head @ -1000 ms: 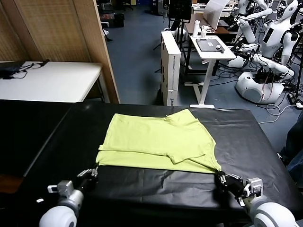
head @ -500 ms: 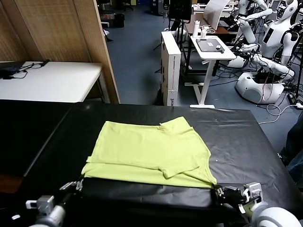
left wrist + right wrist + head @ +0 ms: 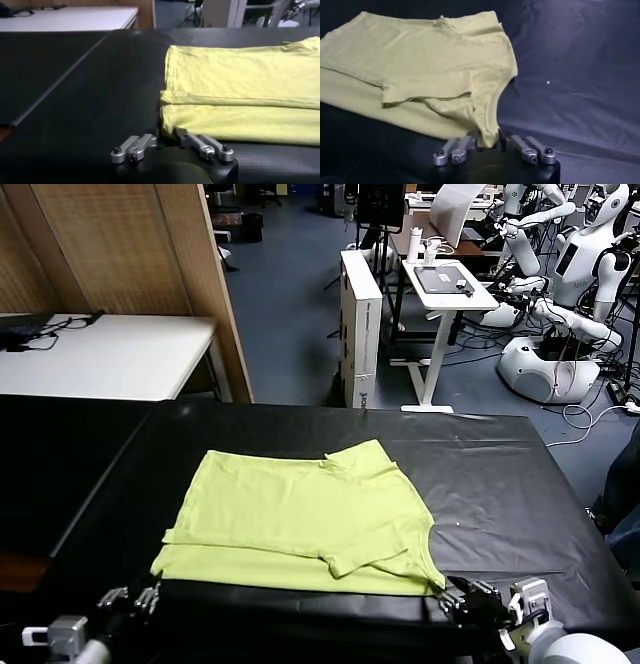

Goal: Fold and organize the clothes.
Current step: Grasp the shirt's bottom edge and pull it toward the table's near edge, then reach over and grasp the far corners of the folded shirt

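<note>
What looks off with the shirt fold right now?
The shirt lies folded on the black table, but unevenly: one sleeve sticks out skewed over the lower layer, and the near edges are not lined up. The near right corner sits between the open right gripper's jaws. The left gripper is open at the near left corner.

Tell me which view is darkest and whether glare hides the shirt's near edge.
Right wrist view is dimmest: T-shirt looks olive, table covering near-black. Left wrist view is brighter, shirt edge clear. Head view is evenly lit, with only soft sheen on the covering; no glare on the hem.
</note>
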